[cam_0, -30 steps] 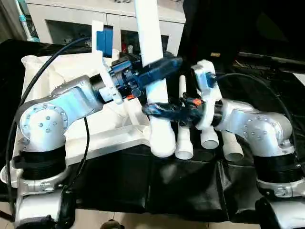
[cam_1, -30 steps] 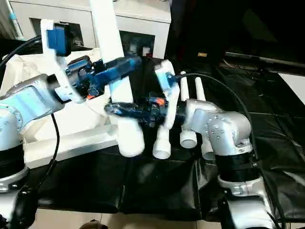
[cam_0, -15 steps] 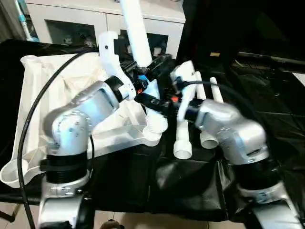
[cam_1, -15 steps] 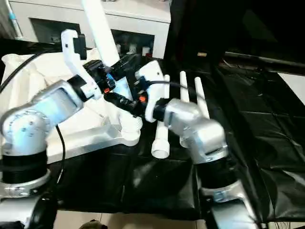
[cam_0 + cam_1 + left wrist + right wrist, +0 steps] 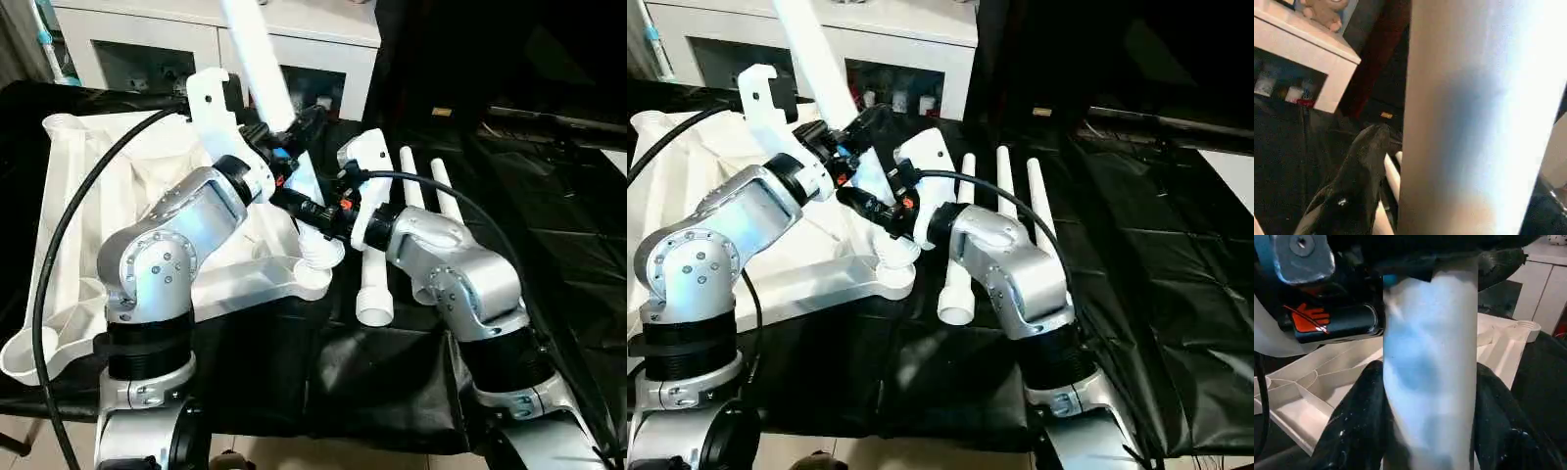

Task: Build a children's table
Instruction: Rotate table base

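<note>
One white tabletop [image 5: 147, 211] lies underside up on the black-covered work surface [image 5: 392, 372] at the left, its ribs and round corner sockets exposed. Four white legs are counted: one held leg [image 5: 266, 73] stands tilted with its threaded lower end at the near right corner socket [image 5: 315, 262] of the tabletop, rising up and to the left out of the picture, and three loose legs [image 5: 376, 274] lie side by side on the black cover just right of the tabletop. Two grippers are present. The right gripper [image 5: 1425, 396] has its two black fingers [image 5: 1359, 416] clamped on either side of the held leg low on the tube (the right wrist view shows this contact plainly, along with the ribbed underside behind it). The left gripper [image 5: 294, 132] sits higher on the same leg; the left wrist view shows one black finger [image 5: 1354, 186] just beside the tube, and whether the pair grips the leg cannot be told. The left wrist view also takes in a white cabinet [image 5: 1298, 54] with a plush toy [image 5: 1327, 12] on top. An orange hand symbol [image 5: 1308, 318] is visible on the left gripper body; no readable writing.
</note>
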### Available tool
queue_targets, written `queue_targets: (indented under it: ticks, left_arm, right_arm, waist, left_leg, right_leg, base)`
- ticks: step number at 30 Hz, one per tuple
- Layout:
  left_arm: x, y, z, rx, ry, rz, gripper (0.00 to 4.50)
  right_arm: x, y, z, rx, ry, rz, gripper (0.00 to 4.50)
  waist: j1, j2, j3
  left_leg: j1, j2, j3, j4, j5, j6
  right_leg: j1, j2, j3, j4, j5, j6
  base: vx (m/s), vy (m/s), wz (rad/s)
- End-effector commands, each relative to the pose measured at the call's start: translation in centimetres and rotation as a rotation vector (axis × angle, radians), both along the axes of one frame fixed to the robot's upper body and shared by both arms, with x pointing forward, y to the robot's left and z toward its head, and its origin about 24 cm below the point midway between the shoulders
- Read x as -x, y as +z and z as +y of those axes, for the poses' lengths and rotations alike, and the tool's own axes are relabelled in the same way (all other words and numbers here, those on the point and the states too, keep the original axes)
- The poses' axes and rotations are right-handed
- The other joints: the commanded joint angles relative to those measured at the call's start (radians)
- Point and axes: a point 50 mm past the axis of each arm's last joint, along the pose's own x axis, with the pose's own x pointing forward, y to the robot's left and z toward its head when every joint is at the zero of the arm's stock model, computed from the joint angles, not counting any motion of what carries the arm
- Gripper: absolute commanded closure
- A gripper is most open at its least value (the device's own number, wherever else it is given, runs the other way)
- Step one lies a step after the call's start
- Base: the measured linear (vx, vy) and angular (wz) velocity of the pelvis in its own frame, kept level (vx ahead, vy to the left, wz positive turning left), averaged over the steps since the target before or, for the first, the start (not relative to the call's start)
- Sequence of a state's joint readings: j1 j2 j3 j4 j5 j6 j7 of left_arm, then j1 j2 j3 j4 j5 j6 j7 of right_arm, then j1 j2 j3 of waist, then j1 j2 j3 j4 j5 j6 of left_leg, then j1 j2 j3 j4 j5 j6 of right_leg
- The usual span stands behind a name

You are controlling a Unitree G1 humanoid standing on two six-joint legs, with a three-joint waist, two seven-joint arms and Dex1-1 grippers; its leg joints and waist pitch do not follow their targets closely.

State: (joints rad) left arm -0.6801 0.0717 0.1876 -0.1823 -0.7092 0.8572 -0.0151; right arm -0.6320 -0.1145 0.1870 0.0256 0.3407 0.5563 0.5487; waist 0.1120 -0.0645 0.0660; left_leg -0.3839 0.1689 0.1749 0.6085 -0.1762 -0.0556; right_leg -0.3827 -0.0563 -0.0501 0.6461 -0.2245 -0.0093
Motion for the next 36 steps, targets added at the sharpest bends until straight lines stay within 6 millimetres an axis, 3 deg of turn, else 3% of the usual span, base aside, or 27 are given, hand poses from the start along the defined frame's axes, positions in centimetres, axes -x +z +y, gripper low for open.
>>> queue_targets:
  ticks: [1,7,8,9,10,11,15,21,29,30,32,36]
  left_arm:
    - [-0.1,0.1,0.4,-0.009,0.043,0.001,1.99]
    - [0.0,0.2,0.2,-0.02,0.002,-0.012,2.49]
    - [0.0,0.2,0.1,-0.022,-0.004,-0.014,2.6]
    - [0.1,0.3,0.0,-0.038,-0.039,-0.027,2.6]
    - [0.2,0.3,-0.1,-0.05,-0.068,-0.033,2.61]
    - [0.3,0.3,-0.1,-0.057,-0.087,-0.036,2.61]
    - [1.4,0.6,-0.5,-0.11,-0.269,-0.074,2.66]
    - [2.4,1.6,-0.3,-0.104,-0.44,-0.124,2.66]
    - [3.6,3.4,0.2,-0.014,-0.624,-0.223,2.66]
    - [3.8,3.2,0.2,-0.024,-0.64,-0.227,2.66]
    - [3.8,3.2,0.2,-0.025,-0.64,-0.227,2.66]
    - [4.0,2.8,0.1,-0.052,-0.662,-0.221,2.66]
  right_arm:
    - [-0.1,0.5,-0.3,-0.015,-0.017,-0.038,2.66]
    - [-0.2,0.4,-0.4,-0.013,-0.016,-0.028,2.66]
    - [-0.2,0.4,-0.4,-0.015,-0.01,-0.025,2.1]
    - [-0.1,0.4,-0.4,-0.026,0.019,-0.004,2.1]
    - [0.0,0.4,-0.5,-0.037,0.041,0.022,1.96]
    - [0.1,0.5,-0.6,-0.044,0.053,0.039,1.96]
    - [0.9,0.7,-1.3,-0.029,0.219,0.091,1.54]
    - [1.7,1.0,-2.5,0.006,0.35,0.12,1.19]
    - [2.5,0.6,-3.1,0.039,0.448,0.184,1.19]
    - [2.6,0.6,-3.1,0.033,0.461,0.194,1.54]
    - [2.6,0.6,-3.1,0.033,0.461,0.195,1.54]
    - [2.7,0.6,-3.1,0.023,0.466,0.2,1.98]
  waist:
    - [-0.002,0.018,-0.073]
    - [-0.002,0.016,-0.074]
    - [-0.002,0.016,-0.073]
    - [-0.002,0.016,-0.073]
    - [-0.003,0.011,-0.073]
    - [-0.003,0.015,-0.073]
    - [0.002,0.017,-0.073]
    - [0.004,0.009,-0.072]
    - [0.004,0.011,-0.072]
    - [0.004,0.01,-0.072]
    - [0.004,0.012,-0.072]
    - [0.006,0.012,-0.073]
  left_leg:
    - [0.021,0.056,-0.025,-0.071,-0.111,-0.052]
    - [0.022,0.057,-0.025,-0.071,-0.114,-0.052]
    - [0.022,0.056,-0.024,-0.071,-0.114,-0.052]
    - [0.023,0.056,-0.024,-0.071,-0.114,-0.05]
    - [0.023,0.055,-0.023,-0.071,-0.113,-0.045]
    - [0.023,0.056,-0.024,-0.071,-0.113,-0.043]
    - [0.024,0.056,-0.023,-0.07,-0.099,-0.04]
    - [0.021,0.055,-0.02,-0.068,-0.084,-0.033]
    - [0.022,0.056,-0.02,-0.067,-0.082,-0.029]
    - [0.022,0.056,-0.019,-0.067,-0.085,-0.03]
    - [0.023,0.057,-0.02,-0.068,-0.088,-0.032]
    - [0.024,0.057,-0.02,-0.068,-0.086,-0.038]
  right_leg:
    - [0.048,-0.082,0.052,-0.069,0.01,-0.146]
    - [0.047,-0.082,0.052,-0.069,0.006,-0.143]
    - [0.046,-0.082,0.053,-0.07,0.004,-0.143]
    - [0.046,-0.081,0.052,-0.07,0.004,-0.142]
    - [0.047,-0.08,0.053,-0.07,0.003,-0.141]
    - [0.046,-0.08,0.053,-0.068,0.002,-0.141]
    - [0.045,-0.079,0.051,-0.066,0.014,-0.148]
    - [0.049,-0.083,0.052,-0.067,-0.002,-0.172]
    - [0.048,-0.084,0.051,-0.066,-0.012,-0.196]
    - [0.047,-0.084,0.051,-0.067,-0.016,-0.195]
    - [0.047,-0.084,0.051,-0.067,-0.026,-0.192]
    - [0.047,-0.084,0.051,-0.067,-0.018,-0.191]
  base:
    - [0.0,0.0,0.0]
    - [0.0,0.0,0.0]
    - [0.0,0.0,0.0]
    - [0.0,0.0,0.0]
    - [0.0,0.0,0.0]
    - [0.0,0.0,0.0]
    - [0.0,0.0,0.0]
    - [0.0,0.0,0.0]
    - [0.0,0.0,0.0]
    - [0.0,0.0,0.0]
    - [0.0,0.0,0.0]
    - [0.0,0.0,0.0]
